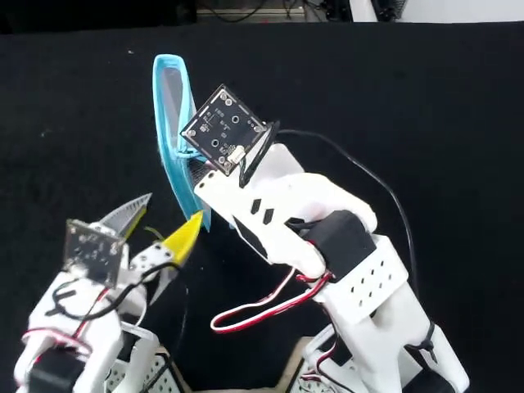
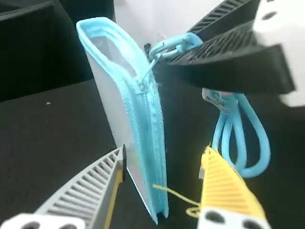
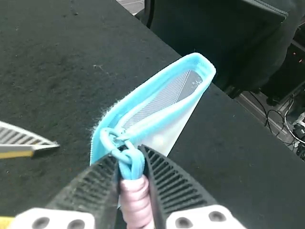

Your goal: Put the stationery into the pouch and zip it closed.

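- I see the pouch (image 1: 173,115), light blue with a mesh face, hanging in the air above the black surface (image 1: 409,98), roughly upright, at the far side of both arms.
- My right hand (image 3: 128,155) has its black fingers pressed together on the blue pull loop (image 3: 129,167), which is linked to the zip slider (image 2: 141,86) at the pouch's near end.
- Something pink and coiled (image 3: 136,200) sits between those fingers, behind the loop; I cannot tell what it is.
- In the left wrist view, a blue cord (image 2: 243,138) hangs in a long loop under the right hand.
- My left hand (image 2: 164,152) is spread wide and holds nothing. Its grey finger (image 2: 95,186) is on one side of the pouch's lower end and its yellow finger (image 2: 224,191) on the other.
- From above, the yellow tip sits just beside the pouch's near end; I cannot tell whether they touch.
- A thin yellow thread (image 2: 171,193) sticks out from the yellow finger.
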`<state>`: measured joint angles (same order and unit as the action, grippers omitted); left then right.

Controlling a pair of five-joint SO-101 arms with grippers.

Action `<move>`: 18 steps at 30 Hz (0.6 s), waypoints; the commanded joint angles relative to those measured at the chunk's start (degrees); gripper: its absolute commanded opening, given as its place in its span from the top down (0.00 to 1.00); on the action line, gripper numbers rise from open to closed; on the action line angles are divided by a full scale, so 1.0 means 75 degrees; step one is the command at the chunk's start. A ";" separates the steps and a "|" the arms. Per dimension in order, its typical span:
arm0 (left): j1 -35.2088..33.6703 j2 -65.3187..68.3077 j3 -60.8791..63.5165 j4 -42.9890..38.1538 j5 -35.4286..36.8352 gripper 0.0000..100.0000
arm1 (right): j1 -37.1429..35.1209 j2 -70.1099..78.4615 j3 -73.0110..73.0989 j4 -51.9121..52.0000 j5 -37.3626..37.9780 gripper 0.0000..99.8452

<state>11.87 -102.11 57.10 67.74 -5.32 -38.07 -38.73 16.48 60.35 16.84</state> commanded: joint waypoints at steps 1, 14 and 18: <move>0.0147 -0.0035 0.0955 -0.1407 0.0023 0.74 | 0.0082 0.0029 -0.0275 -0.0199 0.0047 0.99; -0.0123 -0.0047 0.2092 -0.2708 0.0375 0.77 | 0.0129 0.0018 -0.0252 -0.0188 0.0047 0.99; -0.0088 -0.0047 0.2127 -0.2884 0.0328 0.91 | 0.0105 0.0018 -0.0240 -0.0457 0.0047 0.99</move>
<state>11.60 -102.20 74.77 47.43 -3.12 -38.07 -38.73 16.48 59.74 16.84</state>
